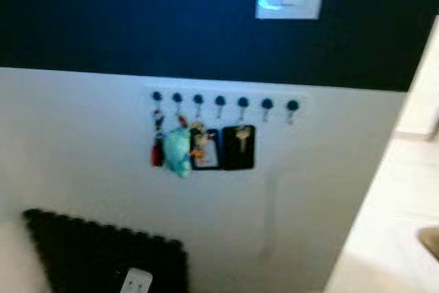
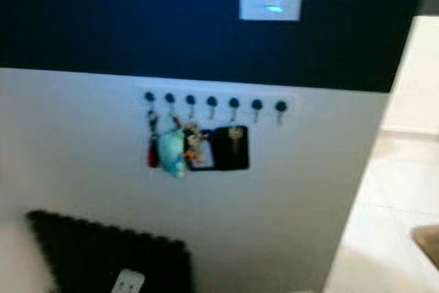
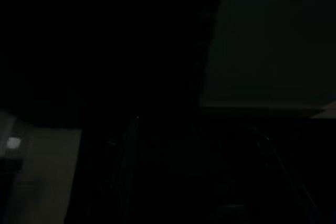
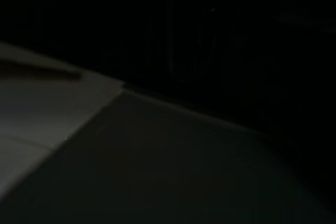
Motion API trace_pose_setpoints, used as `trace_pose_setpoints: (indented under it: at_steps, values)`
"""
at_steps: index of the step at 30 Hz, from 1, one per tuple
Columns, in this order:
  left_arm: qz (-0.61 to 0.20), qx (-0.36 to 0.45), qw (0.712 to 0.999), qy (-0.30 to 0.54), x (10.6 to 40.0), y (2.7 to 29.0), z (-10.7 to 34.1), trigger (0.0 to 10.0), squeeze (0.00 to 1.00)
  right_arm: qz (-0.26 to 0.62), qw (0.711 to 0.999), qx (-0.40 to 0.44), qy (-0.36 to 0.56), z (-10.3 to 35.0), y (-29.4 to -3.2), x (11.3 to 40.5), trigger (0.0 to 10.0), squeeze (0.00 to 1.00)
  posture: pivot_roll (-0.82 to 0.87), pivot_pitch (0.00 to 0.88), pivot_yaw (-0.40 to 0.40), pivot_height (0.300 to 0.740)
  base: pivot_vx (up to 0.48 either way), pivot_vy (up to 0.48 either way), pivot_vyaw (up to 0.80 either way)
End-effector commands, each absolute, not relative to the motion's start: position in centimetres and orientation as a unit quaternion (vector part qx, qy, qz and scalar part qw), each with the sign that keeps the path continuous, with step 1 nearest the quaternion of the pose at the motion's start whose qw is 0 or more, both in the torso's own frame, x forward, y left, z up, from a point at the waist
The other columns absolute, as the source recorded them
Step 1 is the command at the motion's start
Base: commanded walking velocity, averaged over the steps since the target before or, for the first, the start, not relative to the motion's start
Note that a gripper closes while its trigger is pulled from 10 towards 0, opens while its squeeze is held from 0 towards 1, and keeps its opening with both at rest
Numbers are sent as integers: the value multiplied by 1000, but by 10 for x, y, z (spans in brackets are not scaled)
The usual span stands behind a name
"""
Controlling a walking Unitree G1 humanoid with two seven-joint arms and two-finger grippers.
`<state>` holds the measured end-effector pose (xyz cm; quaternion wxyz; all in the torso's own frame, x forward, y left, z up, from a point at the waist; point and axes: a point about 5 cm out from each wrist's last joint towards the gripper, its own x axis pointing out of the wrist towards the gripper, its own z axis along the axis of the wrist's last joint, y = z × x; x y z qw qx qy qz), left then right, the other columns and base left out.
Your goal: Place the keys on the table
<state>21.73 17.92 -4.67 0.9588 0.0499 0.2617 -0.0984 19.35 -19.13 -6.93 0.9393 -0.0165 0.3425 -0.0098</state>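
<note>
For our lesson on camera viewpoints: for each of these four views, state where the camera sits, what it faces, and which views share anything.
Left eye view: on the head, facing a wall with a row of hooks holding keys.
Right eye view: beside it on the head; shares that hook row, the keys and the black mat.
Left wrist view: on the left wrist, very dark; dim pale surfaces.
Right wrist view: on the right wrist, dark; dim pale floor.

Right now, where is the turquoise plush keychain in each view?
Left eye: turquoise plush keychain hangs under the hook rail, left of centre.
Right eye: same spot, slightly further left.
Wrist views: too dark to tell.
Shared landmark: black key holder beside it.
</note>
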Motion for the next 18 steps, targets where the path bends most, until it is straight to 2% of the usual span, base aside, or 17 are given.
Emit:
trace_pose_setpoints:
  at_steps: [1,13,18]
  values:
    - [-95,54,958,265,217,182,-47,10000,0,-6,938,-14,346,-70,-188,193,10000,0,70,29,-7,740,0,0,800]
    - [-110,62,955,268,215,181,-48,10000,0,-19,937,6,349,-71,-191,193,10000,0,65,23,-10,740,0,0,0]
    - [-117,72,953,270,216,179,-48,10000,0,-21,937,7,348,-70,-191,193,10000,0,59,13,-6,740,0,-480,0]
